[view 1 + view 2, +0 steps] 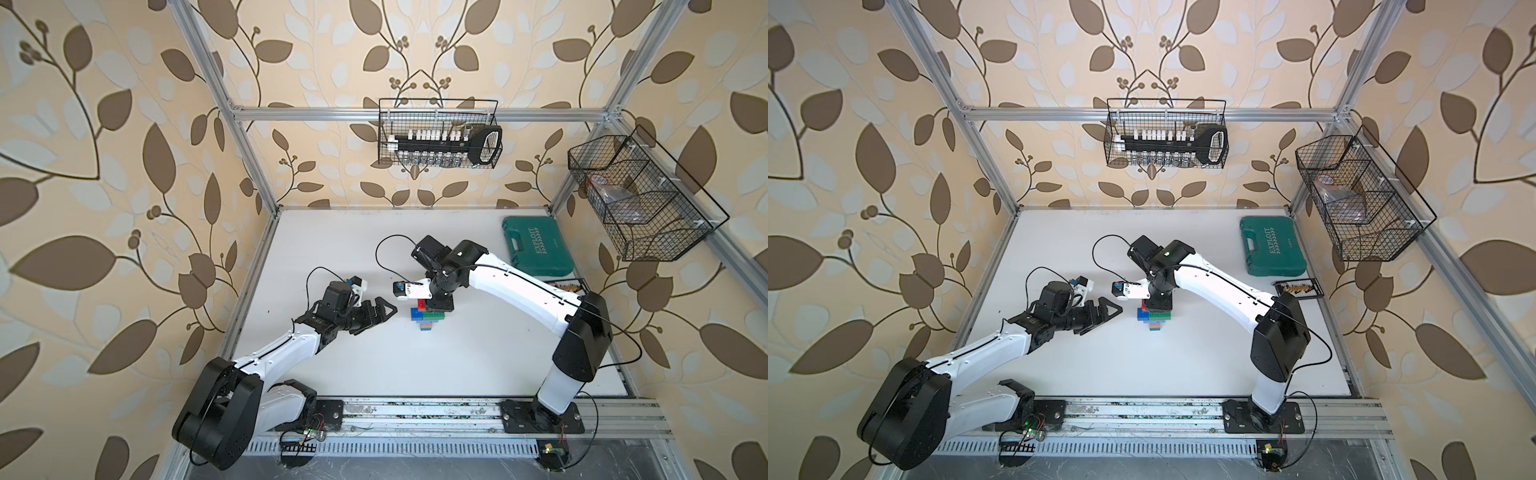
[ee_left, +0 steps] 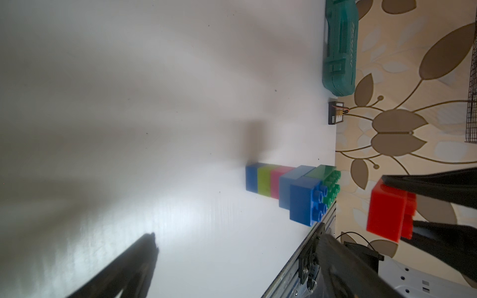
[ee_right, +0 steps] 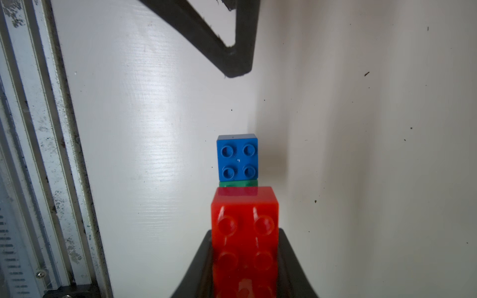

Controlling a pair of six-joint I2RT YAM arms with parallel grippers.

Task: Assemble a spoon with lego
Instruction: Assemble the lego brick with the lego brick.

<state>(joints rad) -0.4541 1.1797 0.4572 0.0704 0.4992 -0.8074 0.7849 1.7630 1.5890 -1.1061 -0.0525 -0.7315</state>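
Spoon stem point(image 2: 263, 180), hidden from right wrist

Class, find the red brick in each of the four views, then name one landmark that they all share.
In a top view: red brick mid-table, mostly hidden under the right gripper.
In a top view: same spot.
Left wrist: between the gripper's fingers, beyond the green brick's studs.
Right wrist: foreground, before the dark blue brick.
Shared landmark: dark blue brick.
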